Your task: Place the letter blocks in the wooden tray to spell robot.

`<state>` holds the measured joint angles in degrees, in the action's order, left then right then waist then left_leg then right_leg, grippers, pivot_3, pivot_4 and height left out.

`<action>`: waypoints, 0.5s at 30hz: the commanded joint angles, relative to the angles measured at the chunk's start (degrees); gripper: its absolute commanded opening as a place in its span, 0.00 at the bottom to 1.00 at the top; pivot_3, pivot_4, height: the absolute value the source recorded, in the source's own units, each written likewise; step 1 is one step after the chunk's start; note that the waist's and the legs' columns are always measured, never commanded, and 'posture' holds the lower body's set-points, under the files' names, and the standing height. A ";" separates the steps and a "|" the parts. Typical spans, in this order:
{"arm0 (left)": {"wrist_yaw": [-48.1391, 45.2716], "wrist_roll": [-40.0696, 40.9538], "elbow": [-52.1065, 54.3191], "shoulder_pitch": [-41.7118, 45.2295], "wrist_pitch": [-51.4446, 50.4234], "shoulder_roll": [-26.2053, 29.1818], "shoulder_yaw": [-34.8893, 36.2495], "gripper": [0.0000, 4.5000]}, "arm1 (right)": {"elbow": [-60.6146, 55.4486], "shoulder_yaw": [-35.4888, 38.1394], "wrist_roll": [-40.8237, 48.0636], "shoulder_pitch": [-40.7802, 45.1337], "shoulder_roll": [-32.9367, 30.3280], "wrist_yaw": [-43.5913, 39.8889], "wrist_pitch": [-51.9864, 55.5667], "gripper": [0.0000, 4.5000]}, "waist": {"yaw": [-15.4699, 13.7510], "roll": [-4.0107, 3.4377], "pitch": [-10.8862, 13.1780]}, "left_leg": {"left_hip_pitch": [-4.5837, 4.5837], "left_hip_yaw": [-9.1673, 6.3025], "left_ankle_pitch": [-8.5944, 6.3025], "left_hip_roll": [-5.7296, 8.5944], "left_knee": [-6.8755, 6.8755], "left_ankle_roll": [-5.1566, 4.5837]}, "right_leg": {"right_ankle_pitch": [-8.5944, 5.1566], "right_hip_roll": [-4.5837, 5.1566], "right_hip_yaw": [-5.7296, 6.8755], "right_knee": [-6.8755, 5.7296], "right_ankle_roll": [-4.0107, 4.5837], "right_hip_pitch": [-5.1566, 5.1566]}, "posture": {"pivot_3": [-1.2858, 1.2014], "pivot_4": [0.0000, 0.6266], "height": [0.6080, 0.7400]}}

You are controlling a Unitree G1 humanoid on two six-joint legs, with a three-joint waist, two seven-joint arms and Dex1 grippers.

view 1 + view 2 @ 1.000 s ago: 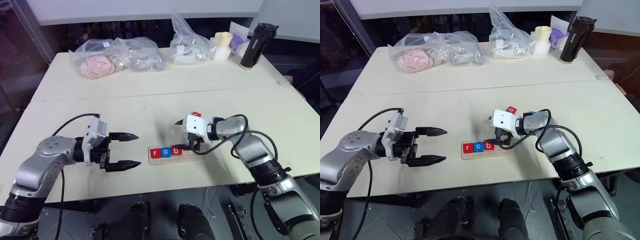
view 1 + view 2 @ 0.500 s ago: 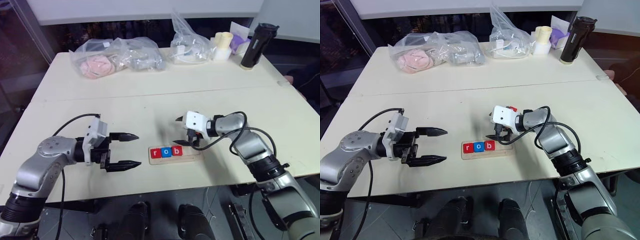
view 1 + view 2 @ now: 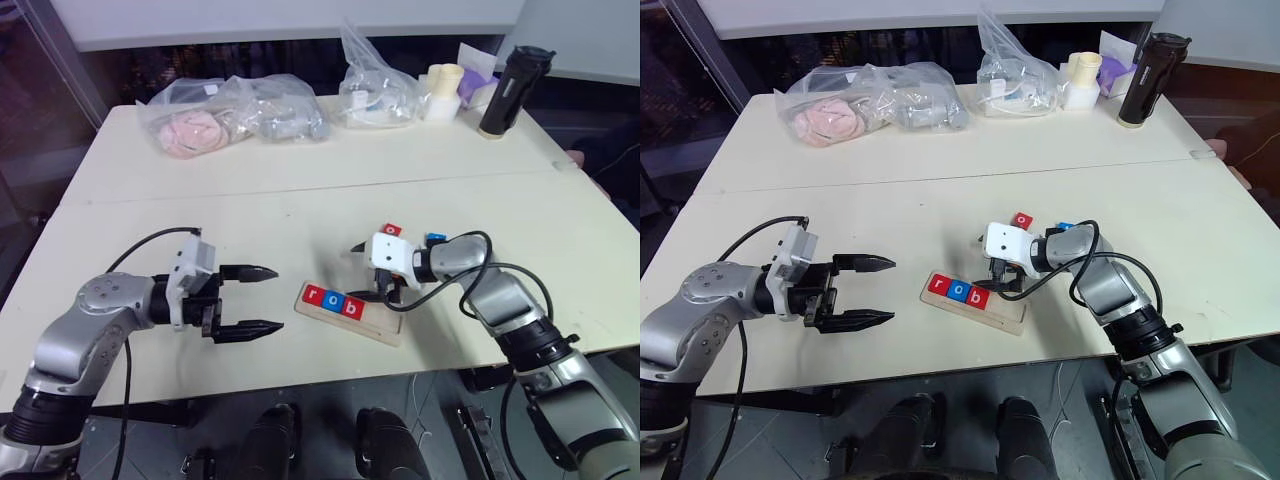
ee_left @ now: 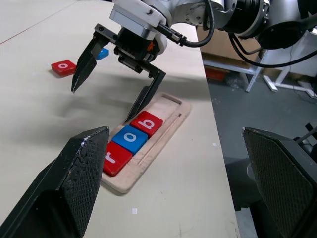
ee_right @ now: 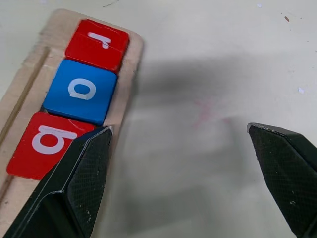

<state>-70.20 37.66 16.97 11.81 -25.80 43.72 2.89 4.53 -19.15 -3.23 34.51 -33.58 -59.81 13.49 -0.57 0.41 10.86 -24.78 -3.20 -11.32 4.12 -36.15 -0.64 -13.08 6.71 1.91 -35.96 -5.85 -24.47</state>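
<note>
Since a second ago the wooden tray [image 3: 352, 314] has swung round on the table [image 3: 300, 210]: it lay square to the near edge and now sits skewed, its right end pulled nearer the robot, while the three tiles in it have kept their order. Those tiles read r [image 3: 313, 294], o [image 3: 331, 301] and b [image 3: 350, 308], red, blue, red, filling the left part of the slot, so by the look of it three of five letters are done and the right part of the slot is bare wood. Two letter blocks are left out on the table just beyond the tray: a red o tile [image 3: 392, 229] and a blue tile [image 3: 435, 238] whose letter cannot be read, presumably the t. The right gripper [image 3: 373, 270] hangs over the tray with its fingers spread wide and nothing between them; the left wrist view shows one fingertip [image 4: 133, 112] right at the b tile's far edge, though actual contact cannot be made out, and the other fingertip off the tray toward the loose tiles. The red o tile lies just behind that gripper, near but apart. The left gripper [image 3: 260, 299] hovers well to the left of the tray, fingers likewise wide apart and empty.
</note>
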 commanded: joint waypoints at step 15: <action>0.01 -0.39 0.82 1.00 0.85 -0.73 -0.33 1.00 | 7.34 8.92 -4.93 7.96 5.19 23.54 14.22 0.99 | -0.02 0.00 0.00 | 0.00 0.00 0.03 0.00 0.03 0.04 | 0.00 -0.01 -0.01 -0.03 0.01 -0.04 | 0.52 0.24 0.88</action>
<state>-70.14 37.19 16.93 12.03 -25.74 43.01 2.52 12.11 -12.29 -7.58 41.24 -29.57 -39.84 23.64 -0.59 0.41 10.86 -24.78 -3.20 -11.29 4.13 -36.10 -0.59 -13.08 6.70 1.90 -36.00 -5.84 -24.51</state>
